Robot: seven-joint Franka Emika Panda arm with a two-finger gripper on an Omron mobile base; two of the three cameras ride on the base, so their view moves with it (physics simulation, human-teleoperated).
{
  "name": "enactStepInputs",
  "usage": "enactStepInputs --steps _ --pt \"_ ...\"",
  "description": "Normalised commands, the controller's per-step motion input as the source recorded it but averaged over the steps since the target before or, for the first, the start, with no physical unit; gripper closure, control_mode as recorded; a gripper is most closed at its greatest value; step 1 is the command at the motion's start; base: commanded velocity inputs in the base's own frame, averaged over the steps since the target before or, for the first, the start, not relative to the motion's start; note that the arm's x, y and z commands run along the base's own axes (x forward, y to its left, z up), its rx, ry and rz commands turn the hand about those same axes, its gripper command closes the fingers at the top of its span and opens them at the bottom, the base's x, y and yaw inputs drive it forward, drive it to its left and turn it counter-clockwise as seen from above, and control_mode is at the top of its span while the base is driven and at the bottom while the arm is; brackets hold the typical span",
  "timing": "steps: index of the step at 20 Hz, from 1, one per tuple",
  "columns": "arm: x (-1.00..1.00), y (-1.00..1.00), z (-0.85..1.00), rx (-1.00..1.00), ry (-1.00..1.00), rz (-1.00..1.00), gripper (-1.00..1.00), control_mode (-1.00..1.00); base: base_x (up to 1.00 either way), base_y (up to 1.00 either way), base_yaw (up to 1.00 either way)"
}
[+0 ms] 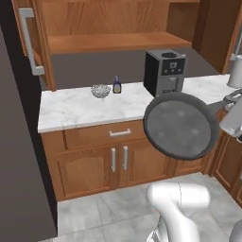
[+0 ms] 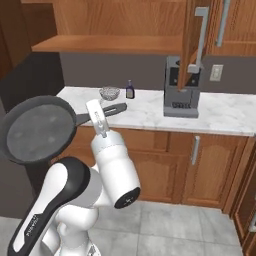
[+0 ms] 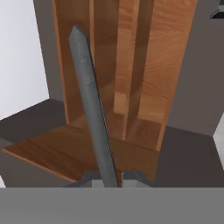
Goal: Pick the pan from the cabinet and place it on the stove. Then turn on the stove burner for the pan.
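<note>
The pan (image 1: 181, 125) hangs in the air in front of the counter, tipped on edge with its mottled grey face toward the cameras. My gripper (image 1: 230, 100) is shut on its long handle (image 2: 113, 109). In the right base view the pan (image 2: 37, 130) sits left of my gripper (image 2: 98, 116). In the hand view the handle (image 3: 91, 105) runs up and away from between my fingertips (image 3: 109, 177). Above the counter the cabinet (image 1: 118, 41) stands open, its door (image 2: 196, 35) swung out. The stove is out of view.
On the marble counter (image 1: 75, 111) stand a black coffee machine (image 1: 164, 72), a small wire-mesh strainer (image 1: 100, 90) and a small dark bottle (image 1: 117, 85). Low cabinets (image 1: 111, 163) run beneath. A tall dark wall (image 1: 19, 142) closes off the left side.
</note>
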Motion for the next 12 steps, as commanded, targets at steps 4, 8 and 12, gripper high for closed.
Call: enactStepInputs --steps 4,8,12 --pt "0.00 0.00 0.00 0.00 0.00 0.00 1.00 1.00 -0.17 -0.10 -0.28" --pt "0.00 0.00 0.00 0.00 0.00 0.00 1.00 1.00 -0.34 -0.03 -0.35" --pt "0.00 0.00 0.00 0.00 0.00 0.00 1.00 1.00 -0.25 -0.01 -0.45"
